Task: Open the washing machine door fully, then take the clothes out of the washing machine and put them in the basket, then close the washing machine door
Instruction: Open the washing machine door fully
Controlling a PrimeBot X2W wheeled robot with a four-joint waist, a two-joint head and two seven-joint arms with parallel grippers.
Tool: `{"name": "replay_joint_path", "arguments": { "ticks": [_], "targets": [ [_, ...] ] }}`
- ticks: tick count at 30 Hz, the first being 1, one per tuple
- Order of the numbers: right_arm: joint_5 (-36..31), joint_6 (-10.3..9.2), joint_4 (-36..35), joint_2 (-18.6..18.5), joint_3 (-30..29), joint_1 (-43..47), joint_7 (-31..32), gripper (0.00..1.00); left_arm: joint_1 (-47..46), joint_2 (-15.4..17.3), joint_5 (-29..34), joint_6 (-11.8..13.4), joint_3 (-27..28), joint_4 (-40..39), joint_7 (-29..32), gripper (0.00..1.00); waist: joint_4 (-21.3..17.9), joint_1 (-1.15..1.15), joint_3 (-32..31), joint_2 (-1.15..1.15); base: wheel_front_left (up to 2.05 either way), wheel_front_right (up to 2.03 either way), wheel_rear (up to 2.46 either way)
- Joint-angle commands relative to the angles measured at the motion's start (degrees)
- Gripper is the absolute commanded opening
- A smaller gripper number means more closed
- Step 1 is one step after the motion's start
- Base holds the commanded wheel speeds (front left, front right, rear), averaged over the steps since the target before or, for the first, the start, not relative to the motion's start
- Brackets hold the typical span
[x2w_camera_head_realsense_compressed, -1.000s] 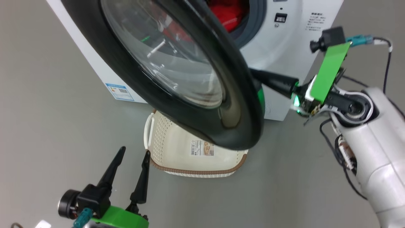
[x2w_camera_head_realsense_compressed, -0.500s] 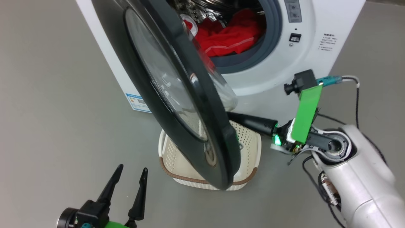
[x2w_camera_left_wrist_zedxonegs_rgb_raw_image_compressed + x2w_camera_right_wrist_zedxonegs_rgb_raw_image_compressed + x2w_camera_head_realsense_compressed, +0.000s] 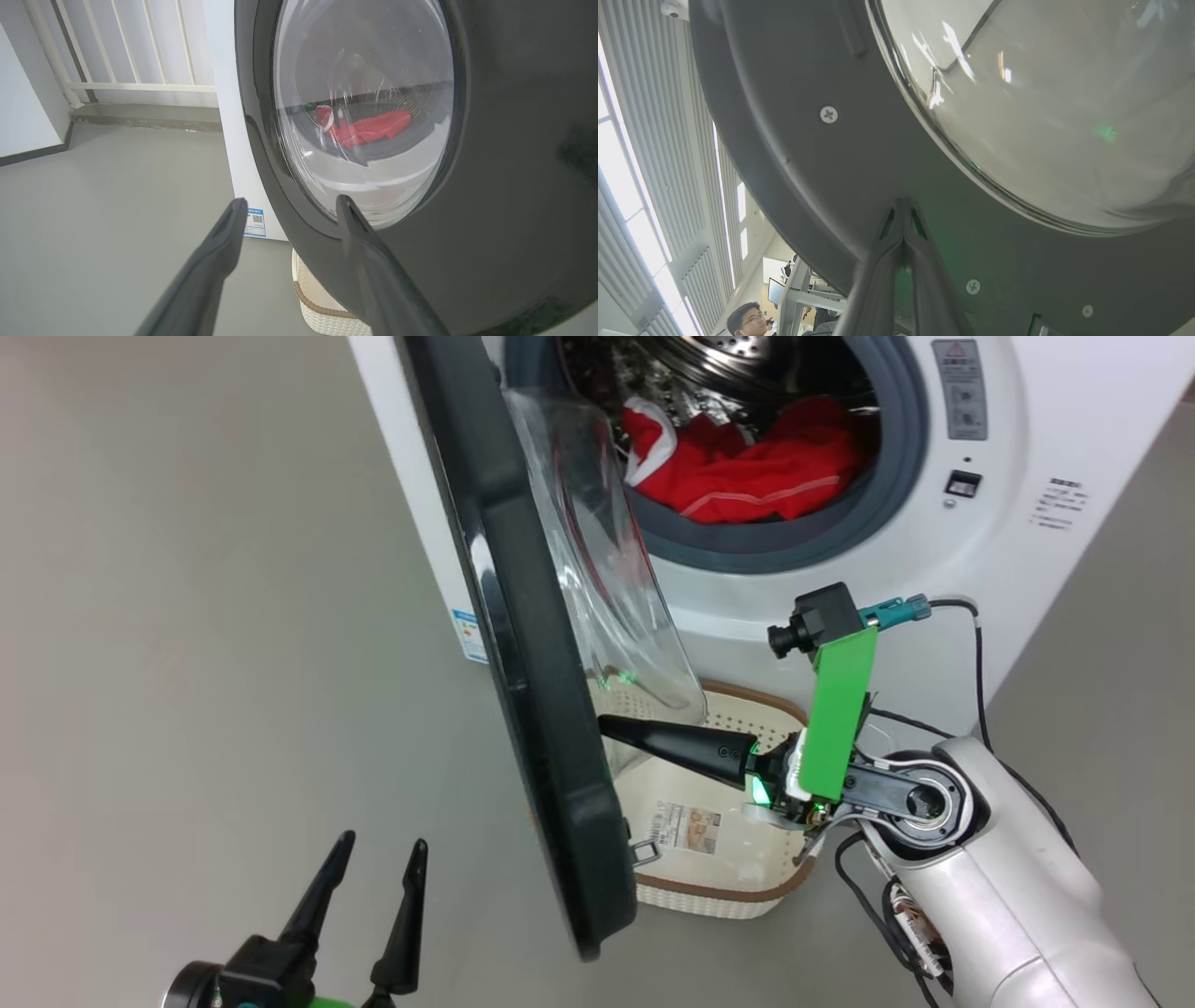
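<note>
Your right gripper has its fingers shut, tips against the inner face of the washing machine door — step one, I'd judge, and next it needs pushing past the tips until fully wide. One basket lies just under those fingers, one heap of clothes above in the one washing machine. Your left gripper, on the door's outer side, is spread, empty.

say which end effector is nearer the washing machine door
Right. The right end effector, shut, touches the washing machine door's inner face; the left end effector hangs open clear of it.
</note>
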Motion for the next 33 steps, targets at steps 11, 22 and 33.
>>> {"name": "replay_joint_path", "arguments": {
  "ticks": [11, 22, 33],
  "targets": [
    [-1.8, 0.1, -1.0, 4.3, 2.5, -0.3, 0.9, 0.0, -1.1, 0.3, -0.1, 0.6, 3.4, -1.2, -0.7, 1.0, 5.7, 0.0, -0.1, 0.0, 0.0, 0.0, 0.0],
    [-1.9, 0.1, 0.1, 5.5, 3.5, -1.3, 0.4, 0.0, -1.4, 0.3, -0.5, 1.6, 4.0, -0.7, -0.7, 1.0, 9.2, 0.0, -0.1, 0.0, 0.0, 0.0, 0.0],
    [-1.4, 0.1, 0.7, 5.8, 4.6, -2.5, -0.5, 0.0, -1.2, 0.3, -0.7, 2.1, 4.9, -1.0, -0.7, 1.0, 10.0, 0.0, 0.2, 0.0, 0.0, 0.0, 0.0]
  ]
}}
